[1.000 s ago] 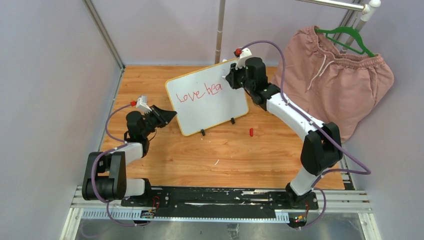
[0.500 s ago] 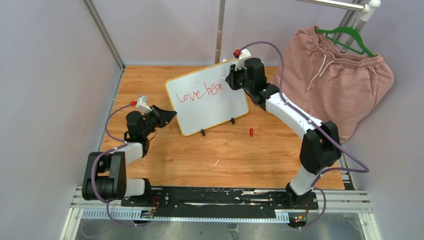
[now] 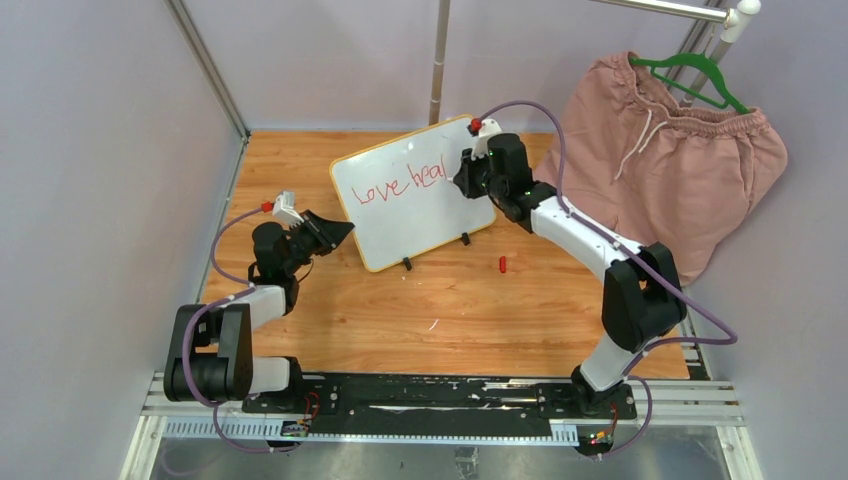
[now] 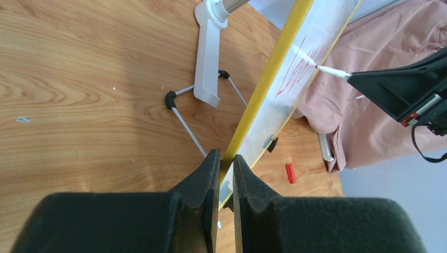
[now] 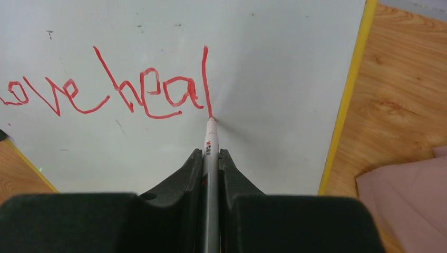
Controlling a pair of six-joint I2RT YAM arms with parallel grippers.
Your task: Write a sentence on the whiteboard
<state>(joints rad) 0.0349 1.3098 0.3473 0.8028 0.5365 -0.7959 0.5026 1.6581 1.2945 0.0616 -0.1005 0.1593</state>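
Note:
The whiteboard (image 3: 415,215), white with a yellow frame, stands tilted on the wooden table. Red handwriting on it reads "love heal" (image 3: 400,183), also shown in the right wrist view (image 5: 105,92). My right gripper (image 3: 466,172) is shut on a white marker (image 5: 210,153) whose tip touches the board at the foot of the "l" stroke. My left gripper (image 3: 345,229) is shut on the board's yellow left edge (image 4: 253,105), which sits between its fingers (image 4: 208,174).
A red marker cap (image 3: 502,264) lies on the table right of the board's feet; it also shows in the left wrist view (image 4: 290,173). Pink shorts (image 3: 670,160) hang on a green hanger at the right. A metal pole (image 3: 440,60) stands behind the board.
My right gripper moved down and right along the board, and the letter "l" was added after "hea". The left arm has not moved.

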